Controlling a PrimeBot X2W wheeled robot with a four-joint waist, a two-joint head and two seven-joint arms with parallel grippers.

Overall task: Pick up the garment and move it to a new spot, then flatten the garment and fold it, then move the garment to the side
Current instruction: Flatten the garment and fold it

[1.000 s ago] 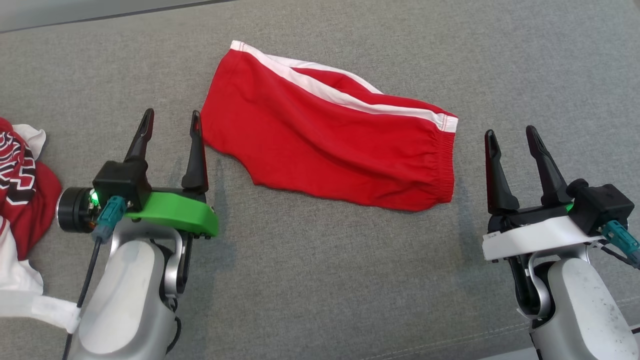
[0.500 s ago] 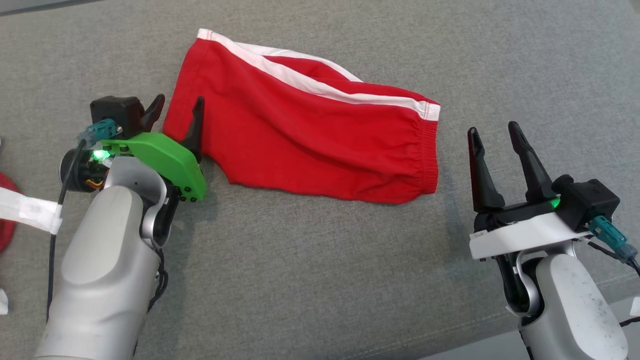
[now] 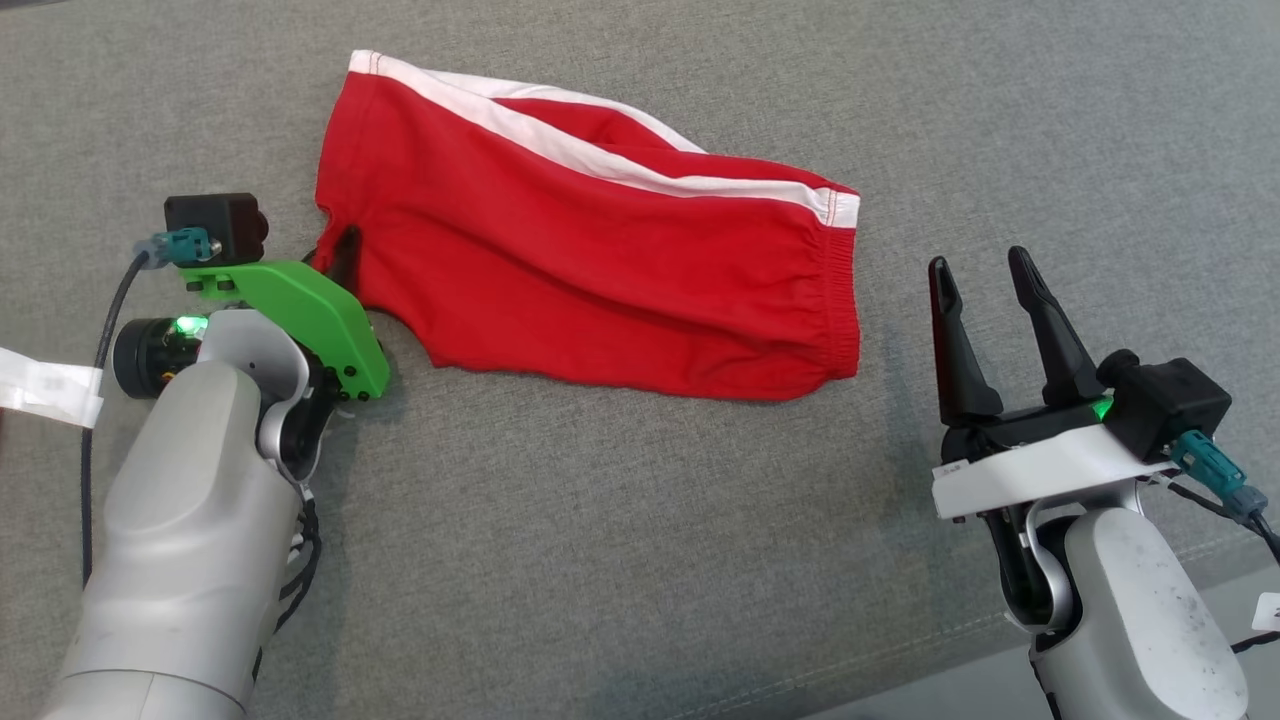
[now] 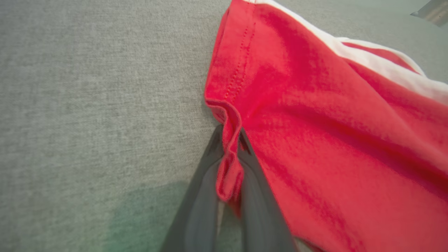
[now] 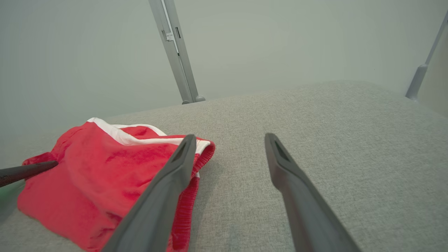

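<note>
The garment [image 3: 600,260] is a pair of red shorts with white side stripes, lying loosely flat on the grey cushion, waistband toward the right. My left gripper [image 3: 335,255] is at its lower left corner, shut on a pinched fold of the leg hem. In the left wrist view that red garment [image 4: 332,122] fold sits squeezed between the two fingers of the left gripper [image 4: 229,134]. My right gripper [image 3: 978,262] stands open, apart from the waistband, with nothing in it. The right wrist view has the garment [image 5: 105,164] left of the open right gripper [image 5: 230,137].
The grey fabric surface [image 3: 620,540] stretches all around the shorts. A white tag [image 3: 45,385] hangs by my left arm. Metal posts [image 5: 176,52] rise behind the far edge. A seam and the front edge [image 3: 900,650] run at the lower right.
My left gripper went down to the shorts' left corner and closed on the hem. The head camera shifted, so the scene slid left. The right gripper kept open.
</note>
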